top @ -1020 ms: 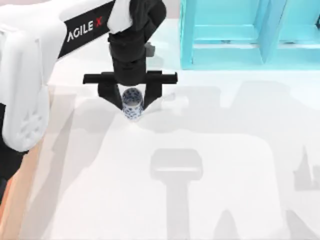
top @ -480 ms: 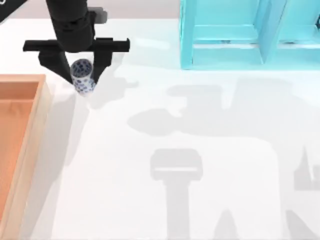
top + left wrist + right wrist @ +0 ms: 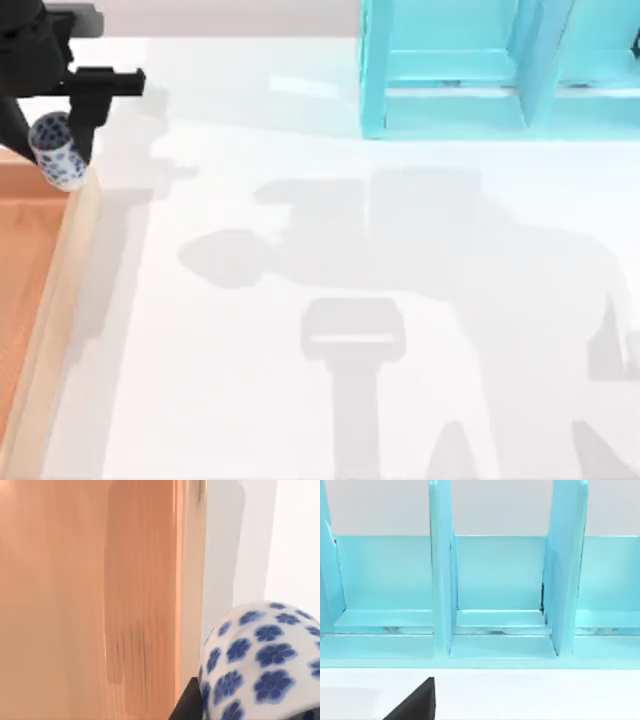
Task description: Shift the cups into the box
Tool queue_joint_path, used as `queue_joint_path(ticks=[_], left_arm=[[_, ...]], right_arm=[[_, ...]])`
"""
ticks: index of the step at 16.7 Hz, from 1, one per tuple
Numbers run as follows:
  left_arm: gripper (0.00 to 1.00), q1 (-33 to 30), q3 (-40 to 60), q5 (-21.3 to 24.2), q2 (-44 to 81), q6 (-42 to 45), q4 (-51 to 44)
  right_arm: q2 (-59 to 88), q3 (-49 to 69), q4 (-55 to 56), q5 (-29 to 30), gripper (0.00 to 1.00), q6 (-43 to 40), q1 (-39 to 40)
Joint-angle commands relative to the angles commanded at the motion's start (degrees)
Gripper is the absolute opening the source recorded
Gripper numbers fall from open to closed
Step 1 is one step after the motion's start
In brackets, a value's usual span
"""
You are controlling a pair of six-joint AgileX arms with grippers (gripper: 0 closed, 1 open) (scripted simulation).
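A white cup with a blue flower pattern [image 3: 60, 165] hangs in my left gripper [image 3: 45, 135], which is shut on it at the table's far left. The cup is over the far right corner of the box [image 3: 55, 310], a shallow box of light orange-brown wood, just above its right wall. In the left wrist view the cup [image 3: 260, 670] sits close beside the box wall [image 3: 190, 580], with the box floor [image 3: 75, 605] beyond. A dark part of my right gripper [image 3: 415, 705] faces the shelf unit.
A turquoise shelf unit [image 3: 500, 70] with upright dividers stands at the back right of the white table [image 3: 350, 230]; its open compartments [image 3: 500, 580] appear in the right wrist view. Arm shadows lie across the table's middle.
My left gripper has carried the cup leftward across the back of the table, from near the middle to the box's right wall. The box has stayed in sight.
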Motion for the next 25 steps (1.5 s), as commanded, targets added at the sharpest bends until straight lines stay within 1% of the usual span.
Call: queue_joint_path(ticks=[5,8,10,15,22,25], left_arm=[[0.00,16.07,-12.67,0.35,-11.65,15.91,0.76],[0.00,22.00,-17.94,0.40,-16.55,21.82,1.06],[0.00,23.08,-18.88,0.40,-17.46,22.90,1.15],[0.00,22.87,-19.39,0.24,-17.22,23.01,2.03],[0.00,23.20,-30.40,0.40,-16.74,23.07,13.41],[0.00,23.25,-32.71,0.40,-16.71,23.08,15.74]], right_arm=[[0.00,0.00,0.00,0.00,1.00,0.00,0.00],[0.00,0.00,0.00,0.00,1.00,0.00,0.00],[0.00,0.00,0.00,0.00,1.00,0.00,0.00],[0.00,0.00,0.00,0.00,1.00,0.00,0.00],[0.00,0.00,0.00,0.00,1.00,0.00,0.00],[0.00,0.00,0.00,0.00,1.00,0.00,0.00]])
